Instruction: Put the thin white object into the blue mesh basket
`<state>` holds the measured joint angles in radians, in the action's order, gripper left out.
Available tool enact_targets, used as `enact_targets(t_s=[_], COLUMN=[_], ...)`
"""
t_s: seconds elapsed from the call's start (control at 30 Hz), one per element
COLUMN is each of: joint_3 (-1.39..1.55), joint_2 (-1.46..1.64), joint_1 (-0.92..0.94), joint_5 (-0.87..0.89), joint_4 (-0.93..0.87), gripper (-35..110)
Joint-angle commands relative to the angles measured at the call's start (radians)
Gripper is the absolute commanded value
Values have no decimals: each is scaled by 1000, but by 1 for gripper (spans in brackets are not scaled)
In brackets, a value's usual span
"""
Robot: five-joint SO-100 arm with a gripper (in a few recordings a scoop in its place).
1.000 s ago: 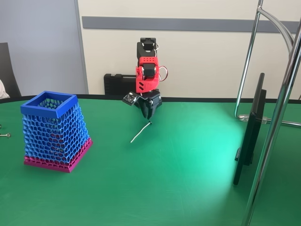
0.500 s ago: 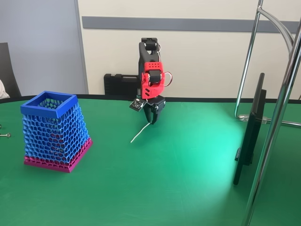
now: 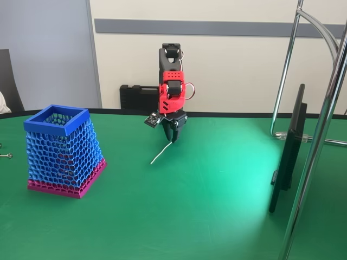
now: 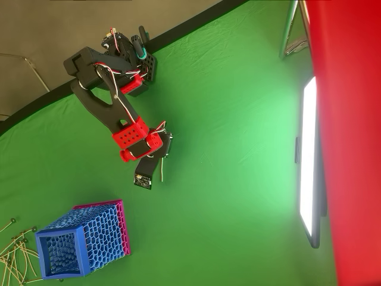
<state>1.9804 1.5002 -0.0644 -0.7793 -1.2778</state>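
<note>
gripper [image 3: 172, 136] part open at upper end of white stick [image 3: 160, 153], near the table's [image 3: 217, 216] far edge; slanted down and left in fixed view, lower tip at green surface, well apart from blue basket [image 3: 62, 151].

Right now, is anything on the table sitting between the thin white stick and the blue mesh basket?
Nothing visible. The tool is part open at the thin white stick's upper end, and only bare green table lies between it and the blue mesh basket in both views.
</note>
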Motion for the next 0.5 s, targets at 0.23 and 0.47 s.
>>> enact_targets(t_s=[0.23, 0.47], joint_3=[26, 54], joint_2=[51, 54], joint_1=[21, 3], joint_5=[-18, -3], joint_4=[-8, 0], gripper=[12, 12])
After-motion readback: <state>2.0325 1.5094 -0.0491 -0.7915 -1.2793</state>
